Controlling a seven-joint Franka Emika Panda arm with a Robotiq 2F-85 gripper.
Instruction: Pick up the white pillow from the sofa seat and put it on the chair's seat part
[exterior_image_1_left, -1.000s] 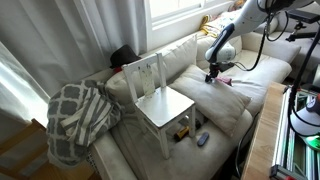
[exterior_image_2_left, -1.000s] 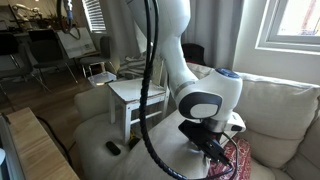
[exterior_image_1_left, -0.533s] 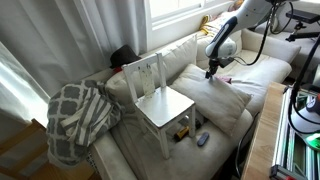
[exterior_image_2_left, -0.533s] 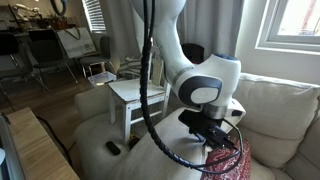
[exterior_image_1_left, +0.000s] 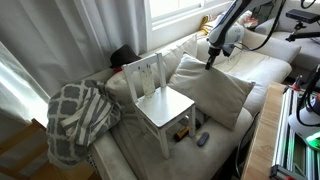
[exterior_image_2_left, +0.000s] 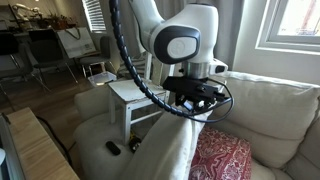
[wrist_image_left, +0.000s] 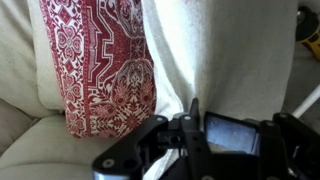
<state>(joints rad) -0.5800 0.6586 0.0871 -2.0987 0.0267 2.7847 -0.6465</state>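
Note:
The white pillow (exterior_image_1_left: 213, 92) is lifted by one edge and hangs tilted above the cream sofa (exterior_image_1_left: 262, 70). My gripper (exterior_image_1_left: 212, 57) is shut on its top edge. It also shows in an exterior view (exterior_image_2_left: 192, 98), pinching the pillow (exterior_image_2_left: 160, 150), which hangs down in front. In the wrist view the fingers (wrist_image_left: 190, 110) clamp a fold of the pillow (wrist_image_left: 230, 50). The white slat-back chair (exterior_image_1_left: 163, 104) stands on the sofa seat beside the pillow, and its seat is bare; it also appears in an exterior view (exterior_image_2_left: 135, 92).
A small red patterned cushion (exterior_image_2_left: 222, 158) lies on the sofa seat under the lifted pillow, also in the wrist view (wrist_image_left: 95, 60). A grey-and-white lattice blanket (exterior_image_1_left: 78, 115) is draped over the sofa arm. Small dark objects (exterior_image_1_left: 202, 140) lie near the chair legs.
The gripper has risen from the sofa seat with the white pillow's edge in it. The pillow is now lifted off the red cushion and hangs tilted.

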